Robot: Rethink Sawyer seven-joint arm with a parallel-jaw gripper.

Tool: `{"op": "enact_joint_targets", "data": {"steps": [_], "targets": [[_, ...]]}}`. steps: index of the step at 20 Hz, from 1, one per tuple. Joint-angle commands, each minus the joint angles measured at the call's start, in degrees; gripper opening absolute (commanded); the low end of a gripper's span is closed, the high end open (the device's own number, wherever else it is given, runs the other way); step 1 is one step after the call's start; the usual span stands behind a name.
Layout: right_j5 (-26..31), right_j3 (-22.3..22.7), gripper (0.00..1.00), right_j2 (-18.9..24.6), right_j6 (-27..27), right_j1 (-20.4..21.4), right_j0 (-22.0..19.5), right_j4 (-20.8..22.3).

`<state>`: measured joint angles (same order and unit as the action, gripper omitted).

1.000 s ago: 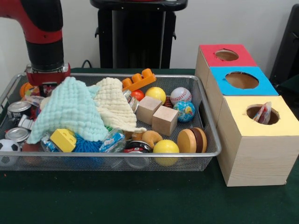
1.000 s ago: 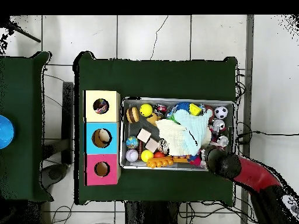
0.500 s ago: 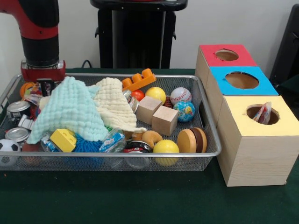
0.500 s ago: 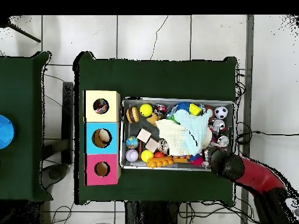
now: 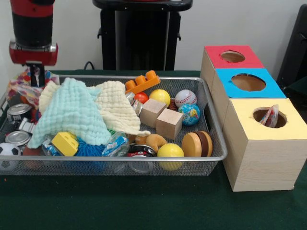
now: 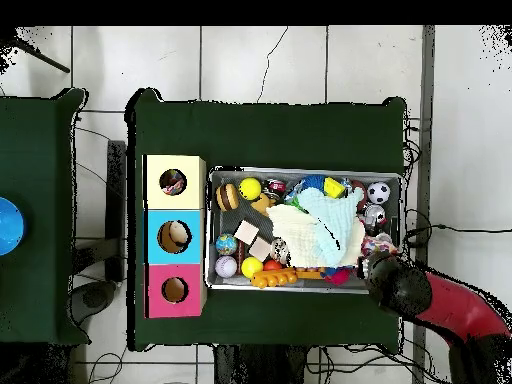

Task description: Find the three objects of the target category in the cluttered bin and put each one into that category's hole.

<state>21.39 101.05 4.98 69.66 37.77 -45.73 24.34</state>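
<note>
1 gripper (image 5: pixel 36 76) is clenched on a colourful crinkly packet (image 5: pixel 21 87), lifted just above the wire bin's (image 5: pixel 213 125) far corner.

Two wooden cubes (image 5: pixel 152 112), two cloths (image 5: pixel 72 115), perhaps six balls (image 5: pixel 185 97).

Pale wall (image 5: pixel 249 24) behind; cracked white floor tiles (image 6: pixel 240 60); dark green table (image 6: pixel 270 130); loose cables (image 6: pixel 100 150)
</note>
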Motion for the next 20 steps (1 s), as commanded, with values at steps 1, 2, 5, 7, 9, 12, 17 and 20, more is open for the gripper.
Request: {"op": "enact_joint_targets", "data": {"steps": [1,2,5,7,9,12,17,20], "targets": [[10.94,7.13,0.0,-3.11,9.01,14.98,4.61,-4.59],[11.94,8.24,0.0,-3.89,9.69,16.94,5.42,-5.27],[14.32,11.2,0.0,-5.5,11.17,21.76,7.45,-7.6],[16.17,12.52,0.0,-7.06,12.27,24.16,9.33,-9.01],[17.42,13.94,0.0,-8.35,13.28,26.44,11.12,-10.58],[18.63,15.4,0.0,-10.14,15.16,28.9,14.53,-12.56],[18.01,16.7,0.0,-11.28,19.11,29.92,20.94,-16.51],[17.72,16.45,0.0,-10.99,23.15,28.29,25.94,-19.58]]}}
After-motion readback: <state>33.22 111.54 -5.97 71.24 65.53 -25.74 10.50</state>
